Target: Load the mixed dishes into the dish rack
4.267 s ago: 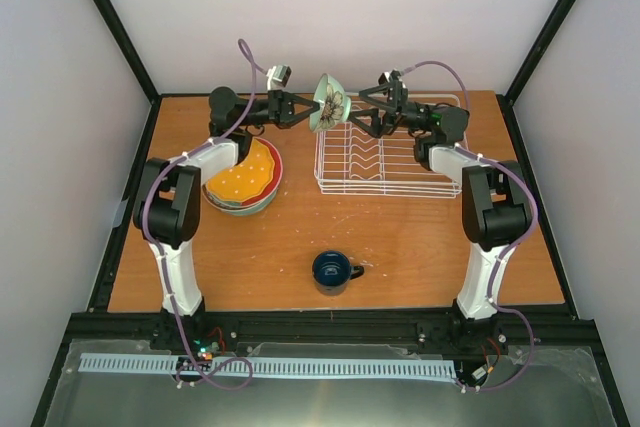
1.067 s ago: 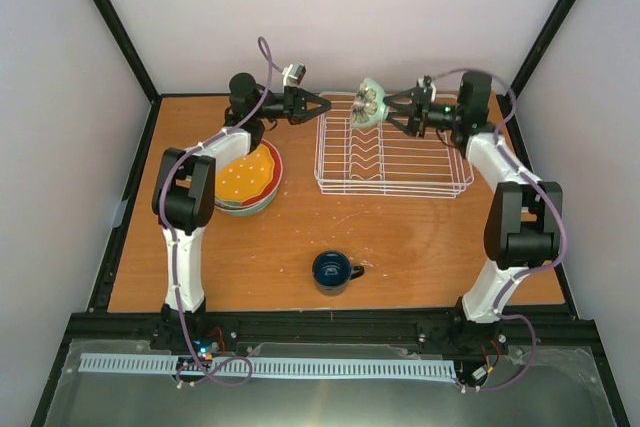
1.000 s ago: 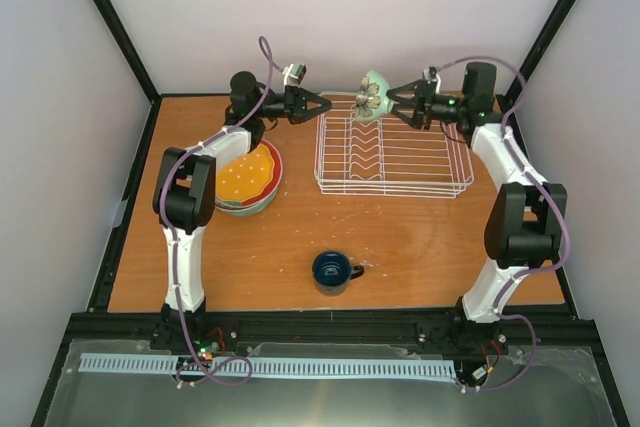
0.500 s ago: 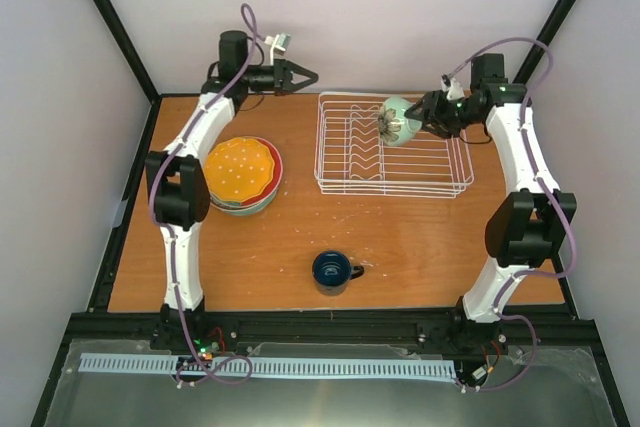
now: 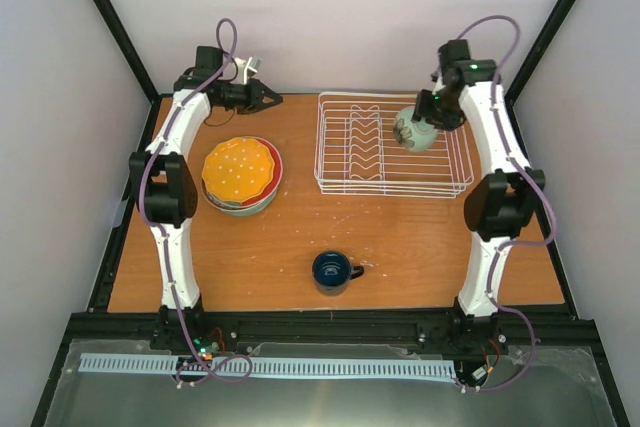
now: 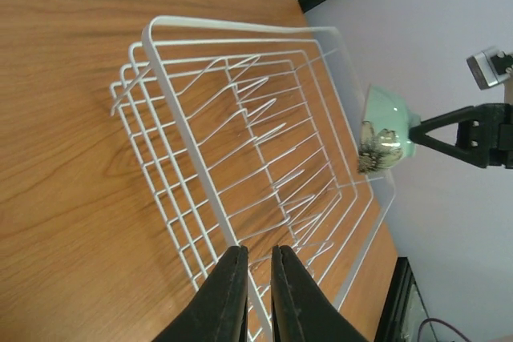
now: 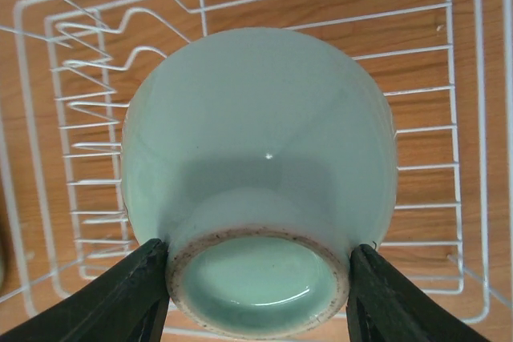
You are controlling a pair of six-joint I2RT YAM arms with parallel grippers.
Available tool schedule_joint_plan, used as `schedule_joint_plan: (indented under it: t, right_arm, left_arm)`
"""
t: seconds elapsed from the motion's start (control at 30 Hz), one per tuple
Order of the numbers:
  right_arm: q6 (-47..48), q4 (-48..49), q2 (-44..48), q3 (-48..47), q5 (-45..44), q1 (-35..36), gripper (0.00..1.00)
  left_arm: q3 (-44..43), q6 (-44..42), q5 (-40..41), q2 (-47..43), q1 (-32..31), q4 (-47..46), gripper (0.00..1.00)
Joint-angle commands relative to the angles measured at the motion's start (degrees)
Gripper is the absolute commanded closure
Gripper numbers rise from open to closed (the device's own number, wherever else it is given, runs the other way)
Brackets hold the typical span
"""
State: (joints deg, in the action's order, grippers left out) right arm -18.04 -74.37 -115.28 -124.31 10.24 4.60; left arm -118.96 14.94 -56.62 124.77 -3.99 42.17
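My right gripper (image 5: 424,123) is shut on the foot of the small pale green bowl (image 5: 413,133), holding it mouth-down above the right part of the white dish rack (image 5: 390,185). In the right wrist view the bowl (image 7: 256,158) fills the frame between my fingers (image 7: 144,286), with the rack (image 7: 453,78) below. My left gripper (image 5: 268,99) is empty at the back left, its fingers nearly together (image 6: 258,258), pointing at the rack (image 6: 172,94). The orange-yellow dotted plate (image 5: 240,169) tops a stack with the red plate (image 5: 277,163) and pale teal bowl (image 5: 250,209). The dark blue mug (image 5: 330,269) stands in front.
The stack sits left of the rack. The white floral plate does not show on its own. Black frame posts and white walls close the back and sides. In the left wrist view the green bowl (image 6: 386,128) hangs above the rack's far part.
My right arm has carried the green bowl from the rack's far edge to over its right part and turned it mouth-down. My left arm has drawn back to the back left.
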Motion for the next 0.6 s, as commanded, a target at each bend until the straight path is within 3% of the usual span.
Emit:
schedule_joint_plan:
  t: [0.0, 0.33, 0.57]
  right_arm:
    - [-0.88, -1.35, -3.94, -4.53, -10.25, 3.99, 0.97]
    - [-0.25, -3.29, -13.37, -16.32, -17.85, 4.19, 0.97]
    - [0.22, -2.32, -18.00, -17.03, -16.84, 4.19, 0.97]
  left_arm:
    - [-2.30, -6.24, 4.70, -0.40, -0.45, 6.62, 0.90]
    - [0.30, -7.62, 8.37, -1.55, 0.51, 7.57, 0.90]
    - [1.97, -7.81, 8.78, -1.97, 0.58, 7.57, 0.90]
